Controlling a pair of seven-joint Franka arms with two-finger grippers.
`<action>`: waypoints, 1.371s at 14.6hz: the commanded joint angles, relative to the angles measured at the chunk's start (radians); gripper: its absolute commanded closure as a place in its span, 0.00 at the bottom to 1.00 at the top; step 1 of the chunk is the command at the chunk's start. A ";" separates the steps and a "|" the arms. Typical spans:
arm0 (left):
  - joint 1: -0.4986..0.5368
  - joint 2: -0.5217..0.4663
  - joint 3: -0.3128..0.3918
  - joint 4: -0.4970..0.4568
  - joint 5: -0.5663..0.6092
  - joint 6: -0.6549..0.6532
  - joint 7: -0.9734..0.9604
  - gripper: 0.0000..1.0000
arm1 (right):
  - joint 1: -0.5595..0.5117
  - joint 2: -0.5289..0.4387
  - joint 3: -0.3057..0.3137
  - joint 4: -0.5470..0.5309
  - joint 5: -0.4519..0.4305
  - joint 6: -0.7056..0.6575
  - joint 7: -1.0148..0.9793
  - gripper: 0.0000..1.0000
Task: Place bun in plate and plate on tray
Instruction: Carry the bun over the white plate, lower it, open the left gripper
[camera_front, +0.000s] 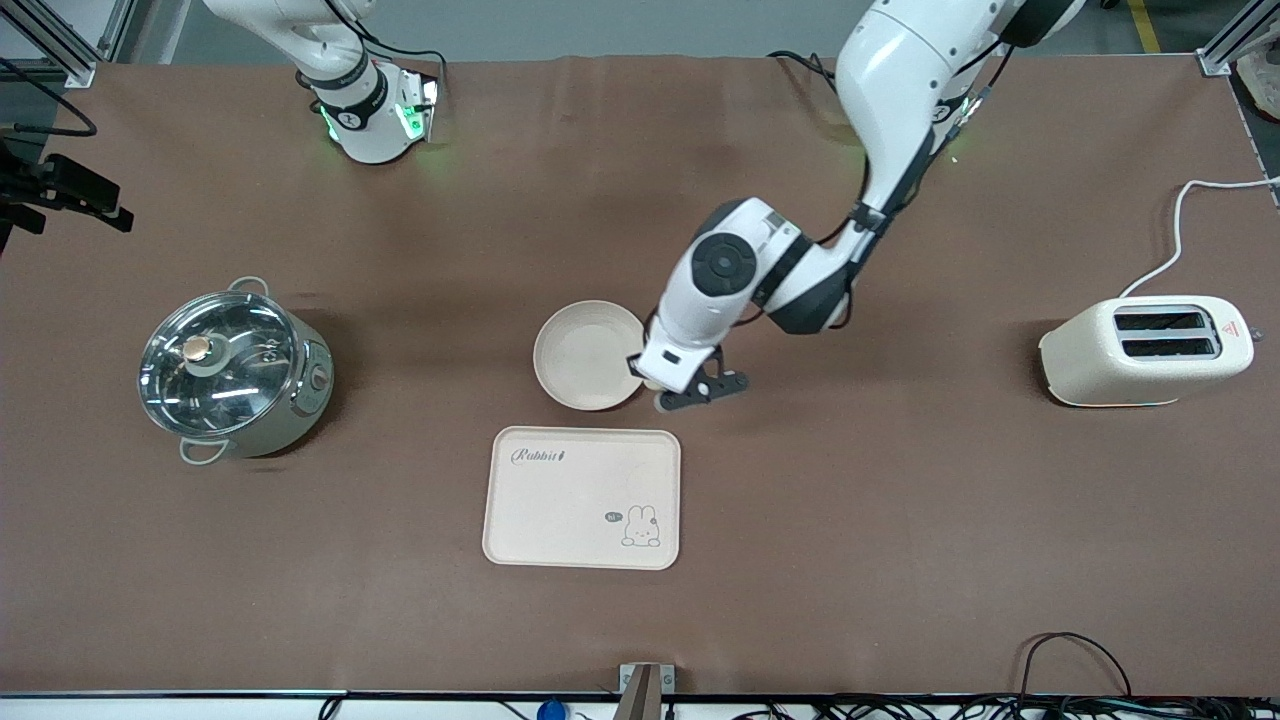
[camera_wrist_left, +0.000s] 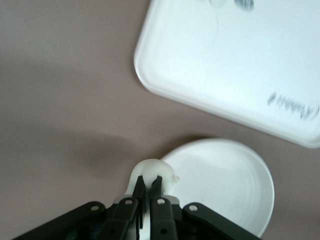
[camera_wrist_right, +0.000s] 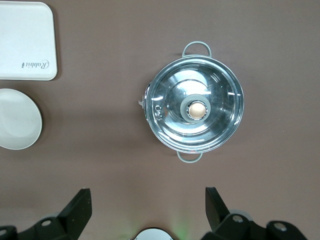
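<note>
A matte brown desk (camera_front: 900, 560) fills the front view, with grey floor, aluminium frame posts and black cables showing past its edges. Near its middle sits the round, plain cream-white shallow plate (camera_front: 587, 354), and just at its six o'clock, nearer the front camera, lies the cream rectangular tray with rounded corners, "Rabbit" lettering and a small rabbit drawing (camera_front: 582, 497); the two are close but apart. The left gripper (camera_front: 668, 390) is low at the plate's rim on the side toward the left arm's end, about four o'clock from the plate's centre, and its fingers (camera_wrist_left: 156, 186) are pinched together on the small cream-white rounded bun (camera_wrist_left: 151, 172), which sits just outside the rim, over bare desk. The right arm waits near its base at the top of the front view; its right gripper (camera_wrist_right: 149, 210) hangs with fingers spread wide, high over the desk. Toward the right arm's end stands a pale green cooking pot with a glass lid (camera_front: 232, 369); toward the left arm's end, a cream two-slot toaster (camera_front: 1146, 351) with a white cord.
</note>
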 joint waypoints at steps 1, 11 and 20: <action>-0.041 0.045 0.012 0.024 -0.010 0.011 -0.045 0.99 | -0.014 -0.009 0.007 -0.007 -0.001 -0.003 -0.004 0.00; -0.165 0.137 0.023 0.024 -0.005 0.266 -0.159 0.00 | -0.011 -0.008 0.012 -0.008 -0.001 -0.002 0.002 0.00; 0.032 -0.158 0.054 0.073 0.056 -0.116 -0.095 0.00 | 0.171 0.038 0.018 -0.241 0.192 0.250 0.191 0.00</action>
